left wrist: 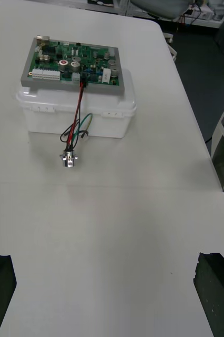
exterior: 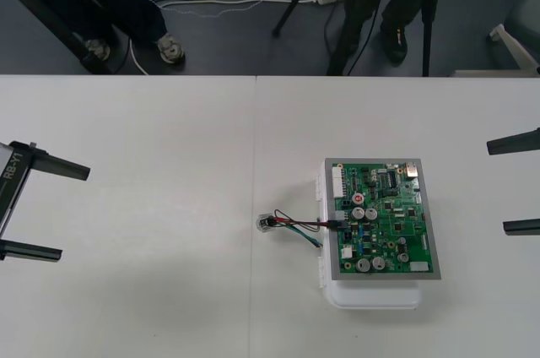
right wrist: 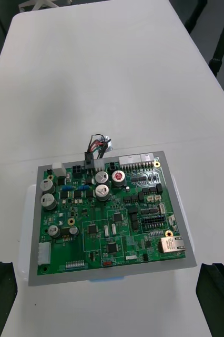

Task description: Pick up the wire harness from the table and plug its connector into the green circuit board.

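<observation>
The green circuit board [exterior: 381, 219] lies on its white base [exterior: 371, 296] right of the table's middle. The harness's black plug [exterior: 333, 225] sits in a connector on the board's left edge. Its red, black and green wires [exterior: 299, 226] hang down to the round metal socket [exterior: 267, 223], which rests on the table. My left gripper [exterior: 49, 209] is open at the far left and my right gripper [exterior: 509, 186] is open at the far right, both well away from the board. In the wrist views the plug [right wrist: 89, 160] [left wrist: 83, 82] stands at the board's edge and the socket [left wrist: 69, 158] lies before the base.
The plain light table [exterior: 152, 290] stretches wide around the board. A seam [exterior: 254, 147] runs down its middle. Tripod legs and cables stand on the dark floor [exterior: 253, 29] beyond the far edge.
</observation>
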